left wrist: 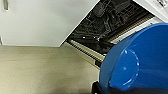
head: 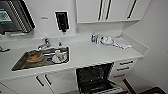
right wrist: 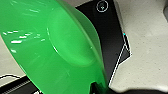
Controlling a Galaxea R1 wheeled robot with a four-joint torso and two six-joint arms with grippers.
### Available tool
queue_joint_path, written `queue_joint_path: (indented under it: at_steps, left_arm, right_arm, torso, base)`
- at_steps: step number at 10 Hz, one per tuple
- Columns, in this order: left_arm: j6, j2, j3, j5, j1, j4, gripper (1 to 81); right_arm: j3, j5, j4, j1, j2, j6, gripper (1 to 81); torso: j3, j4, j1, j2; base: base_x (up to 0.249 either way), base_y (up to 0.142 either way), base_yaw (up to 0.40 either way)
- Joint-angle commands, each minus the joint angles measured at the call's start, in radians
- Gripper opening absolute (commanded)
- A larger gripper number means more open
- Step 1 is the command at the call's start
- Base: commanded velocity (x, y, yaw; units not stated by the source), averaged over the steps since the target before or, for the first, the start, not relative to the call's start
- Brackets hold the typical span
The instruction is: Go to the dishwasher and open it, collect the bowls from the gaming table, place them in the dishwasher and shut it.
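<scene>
The dishwasher (head: 96, 78) stands open under the white counter, its door lowered and its dark racks showing. The left wrist view looks into the dishwasher's rack (left wrist: 110, 22) from beside it, above the floor. A blue bowl (left wrist: 135, 62) hangs tilted close to that camera, with my left gripper (left wrist: 105, 87) shut on its rim. In the right wrist view a green bowl (right wrist: 55, 50) hangs just as close, and my right gripper (right wrist: 100, 87) is shut on its edge. The gaming table is out of view.
A steel sink (head: 20, 65) with dishes in it sits left of the dishwasher. Drawers (head: 123, 67) and a white wall close off the right side. A bottle (head: 93, 37) and a cloth (head: 122, 42) lie at the counter's back. Beige floor (left wrist: 37, 70) lies before the cabinets.
</scene>
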Motion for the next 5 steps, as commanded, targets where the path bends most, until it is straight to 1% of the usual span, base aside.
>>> queue_joint_path:
  at_steps: [1,2,5]
  left_arm:
    - [0.000,-0.057,0.031,0.035,-0.112,0.005,1.0]
    - [0.000,-0.051,0.029,0.053,-0.120,0.011,1.0]
    - [0.000,-0.046,0.028,0.061,-0.141,0.019,1.0]
  right_arm:
    - [0.019,-0.082,0.010,0.030,-0.026,0.002,1.0]
    - [0.018,-0.082,0.010,0.030,-0.024,0.000,1.0]
    - [0.013,-0.082,0.008,0.027,-0.018,0.000,1.0]
  torso:
    - [0.000,0.000,0.000,0.000]
    - [0.000,0.000,0.000,0.000]
    - [0.000,0.000,0.000,0.000]
  base:
    - [0.000,0.000,0.000]
    - [0.000,0.000,0.000]
    - [0.000,0.000,0.000]
